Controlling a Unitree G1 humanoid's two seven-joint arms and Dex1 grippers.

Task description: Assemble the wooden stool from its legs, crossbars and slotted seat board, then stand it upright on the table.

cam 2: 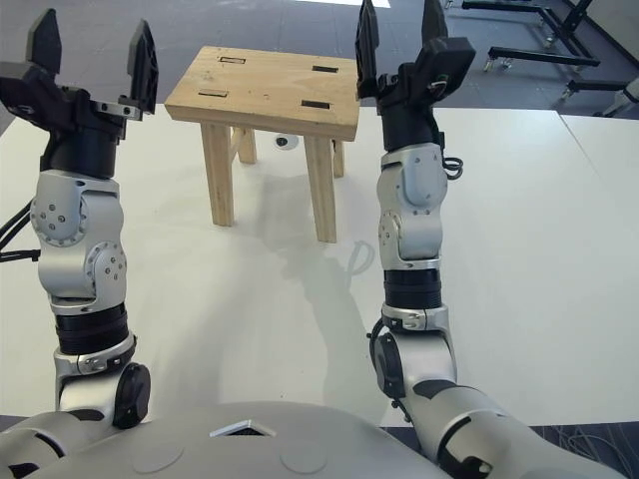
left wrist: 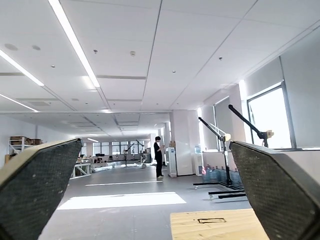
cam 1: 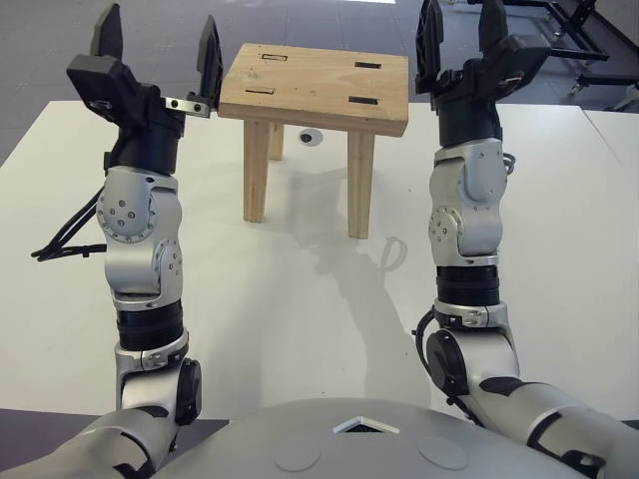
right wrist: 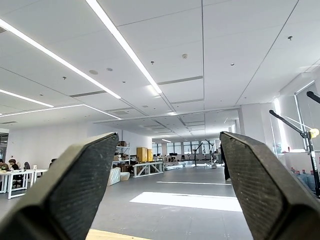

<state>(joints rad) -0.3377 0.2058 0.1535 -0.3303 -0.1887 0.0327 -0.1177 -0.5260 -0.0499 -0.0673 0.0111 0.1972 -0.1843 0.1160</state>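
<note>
The wooden stool (cam 1: 315, 85) stands upright on the white table (cam 1: 250, 319), at the far middle, between the two arms. Its slotted seat board (cam 1: 300, 75) lies level on top of the legs (cam 1: 257, 170). The four slots serve as sockets, but it cannot be determined whether leg ends fill them. The left gripper (cam 1: 158, 40) and right gripper (cam 1: 461, 25) are raised on either side of the seat, with fingers spread apart and holding nothing. Judgement: this posture gives clearance from the finished assembly. A small round object (cam 1: 311, 137) lies on the table behind the legs.
</note>
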